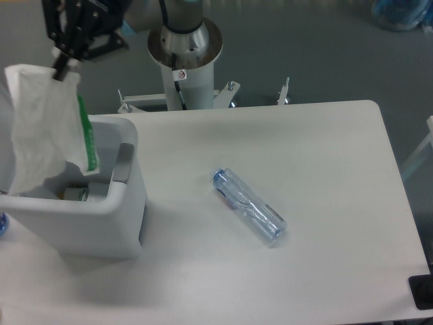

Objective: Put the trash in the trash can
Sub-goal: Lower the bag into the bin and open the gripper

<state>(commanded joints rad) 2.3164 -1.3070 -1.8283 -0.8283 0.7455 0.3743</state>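
Arm's reaching way over toward the upper left, gripper [62, 66] tilted steeply, fingers pinched tight on the wrapper [42, 128] top.

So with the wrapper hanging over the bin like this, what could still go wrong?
1. The wrapper hangs wide from the gripper, over the trash can opening; if released now, an edge might drape over the rim instead of dropping in.
2. The thin film may cling to the fingers on release.
3. The bottle lies on its side on the table, so it could roll when grasped.
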